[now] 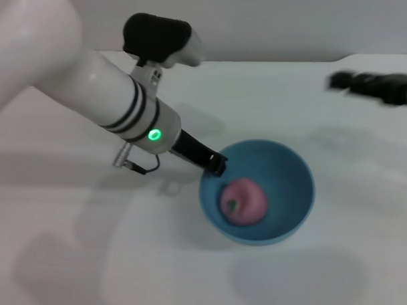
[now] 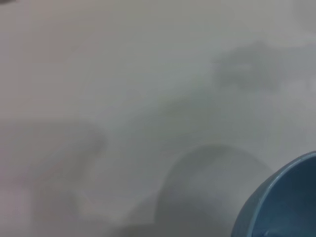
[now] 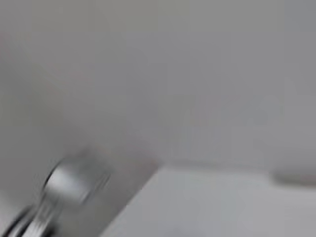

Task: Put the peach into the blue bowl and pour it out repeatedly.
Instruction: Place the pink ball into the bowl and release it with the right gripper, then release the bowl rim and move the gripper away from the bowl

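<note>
Your small, round, matte pink peach (image 1: 243, 202) with its green stem lies inside the deep, glossy light-blue bowl (image 1: 293, 183), resting on the inner floor a little toward the nine o'clock wall; the bowl is seen against the plain white table (image 1: 367, 254), just right of centre in the head view.

Your left gripper (image 1: 217, 163) sits at the bowl's rim at about ten o'clock, its dark tip touching or overlapping the edge; whether the fingers straddle the rim or merely rest against it you cannot tell, so treat the hold as unproven. The left wrist view shows only a curved piece of blue wall and bare table, none of the fingers.

Your right gripper (image 1: 372, 86) shows as a dark shape far off at two o'clock, in the air well above the table, well apart from the bowl; its fingers cannot be made out either.

Judging from this, the pour is the step in hand, and these are the risks:

- a thin pinch on one point of a smooth, glossy rim may slip once the bowl tilts; the bowl would drop or spin
- the peach lies close to the gripped side; as the bowl tips it will likely roll across quickly and shift the load
- a round fruit leaving the bowl with speed may run across the table, perhaps toward the edge; pour low and slow.
</note>
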Controlling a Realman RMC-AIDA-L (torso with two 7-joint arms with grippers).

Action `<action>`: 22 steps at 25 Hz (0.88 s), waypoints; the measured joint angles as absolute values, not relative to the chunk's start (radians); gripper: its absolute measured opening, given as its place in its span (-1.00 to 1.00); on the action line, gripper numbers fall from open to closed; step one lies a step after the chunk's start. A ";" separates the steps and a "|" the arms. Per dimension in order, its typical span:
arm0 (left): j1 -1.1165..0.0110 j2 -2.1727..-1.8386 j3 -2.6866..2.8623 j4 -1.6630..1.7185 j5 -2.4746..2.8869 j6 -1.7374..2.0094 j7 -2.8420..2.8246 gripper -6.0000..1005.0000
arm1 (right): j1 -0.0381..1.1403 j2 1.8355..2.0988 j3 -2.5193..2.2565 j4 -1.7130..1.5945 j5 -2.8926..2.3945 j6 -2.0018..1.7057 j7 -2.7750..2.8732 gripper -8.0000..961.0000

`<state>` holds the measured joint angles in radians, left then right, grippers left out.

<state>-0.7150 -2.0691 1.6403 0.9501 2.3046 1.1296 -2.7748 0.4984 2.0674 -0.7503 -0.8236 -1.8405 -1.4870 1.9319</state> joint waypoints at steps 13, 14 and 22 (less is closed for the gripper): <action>-0.752 -2.069 1.895 0.912 2.283 0.989 -2.767 -0.99 | 0.411 2.056 -0.551 -0.728 -1.859 -1.427 1.862 -0.06; -0.754 -2.069 1.899 0.912 2.283 0.983 -2.767 -0.99 | 0.410 2.056 -0.551 -0.726 -1.862 -1.426 1.861 -0.06; -0.772 -2.067 1.889 0.921 2.285 1.010 -2.773 -0.94 | 0.410 2.055 -0.549 -0.725 -1.866 -1.420 1.860 -0.06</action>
<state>-0.7721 -2.0675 1.8894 0.9208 2.2855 1.0102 -2.7733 0.4096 2.0548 -0.5490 -0.7255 -1.8665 -1.4203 1.8600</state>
